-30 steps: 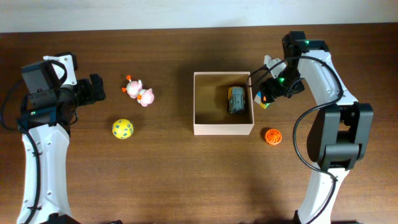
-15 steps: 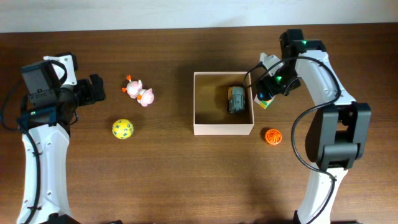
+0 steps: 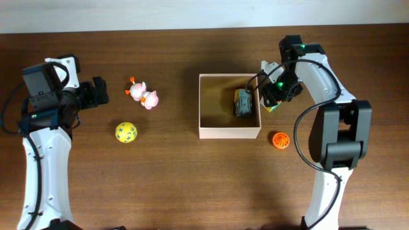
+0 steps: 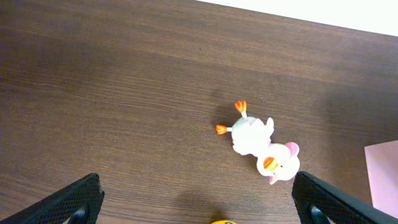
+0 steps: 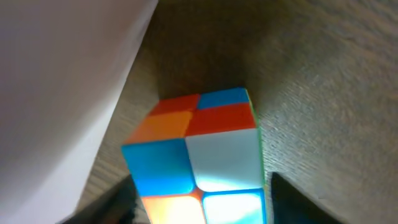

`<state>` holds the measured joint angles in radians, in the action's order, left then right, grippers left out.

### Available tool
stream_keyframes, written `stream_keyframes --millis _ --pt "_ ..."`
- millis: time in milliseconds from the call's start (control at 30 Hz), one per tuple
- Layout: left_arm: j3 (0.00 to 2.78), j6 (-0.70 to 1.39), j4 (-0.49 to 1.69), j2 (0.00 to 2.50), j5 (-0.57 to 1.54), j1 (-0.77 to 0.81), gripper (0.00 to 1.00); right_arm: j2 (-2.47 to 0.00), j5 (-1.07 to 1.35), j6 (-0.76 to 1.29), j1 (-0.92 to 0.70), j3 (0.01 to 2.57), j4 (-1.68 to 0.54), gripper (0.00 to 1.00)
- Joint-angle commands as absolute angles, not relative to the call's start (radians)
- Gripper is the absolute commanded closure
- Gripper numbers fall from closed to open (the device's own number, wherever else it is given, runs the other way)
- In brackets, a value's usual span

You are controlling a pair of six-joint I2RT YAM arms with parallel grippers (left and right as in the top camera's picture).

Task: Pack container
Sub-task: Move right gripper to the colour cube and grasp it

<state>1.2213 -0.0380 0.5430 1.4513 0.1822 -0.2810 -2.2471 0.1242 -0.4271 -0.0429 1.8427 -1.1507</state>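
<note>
The container (image 3: 230, 133) is a square white-walled box with a tan inside at the table's middle; a grey toy (image 3: 243, 102) lies in its right half. My right gripper (image 3: 271, 97) is just outside its right wall, over a multicoloured cube (image 3: 270, 107). In the right wrist view the cube (image 5: 199, 143) fills the frame beside the white wall (image 5: 62, 81), and my open fingers (image 5: 199, 202) straddle it, with a gap showing on the right side. My left gripper (image 3: 96, 92) is open and empty at the far left.
A white-and-pink duck toy (image 3: 144, 94) and a yellow ball (image 3: 126, 132) lie left of the container; the duck (image 4: 261, 146) shows ahead of my left fingers (image 4: 199, 199). An orange ball (image 3: 279, 140) lies off the container's front right corner.
My right gripper has moved left and down, closer to the container's right wall and onto the cube. The left arm and the toys have not moved.
</note>
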Motion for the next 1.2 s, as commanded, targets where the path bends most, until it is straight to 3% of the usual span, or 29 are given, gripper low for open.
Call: stream_keyframes --millis 0,367,733,1167 --pt "1.241 -0.053 0.547 1.460 0.176 -0.284 0.01 -2.266 0.104 -0.403 -0.044 1.838 -1.148 0.45" --pt "1.241 -0.053 0.547 1.460 0.176 -0.284 0.01 -2.267 -0.120 -0.221 -0.041 1.838 -1.141 0.59" --pt "1.241 -0.053 0.547 1.460 0.176 -0.284 0.01 -2.222 -0.094 -0.106 -0.040 1.869 -1.175 0.60" --pt "1.241 -0.053 0.546 1.460 0.175 -0.284 0.01 -2.019 0.050 0.057 -0.130 2.174 -1.394 0.66"
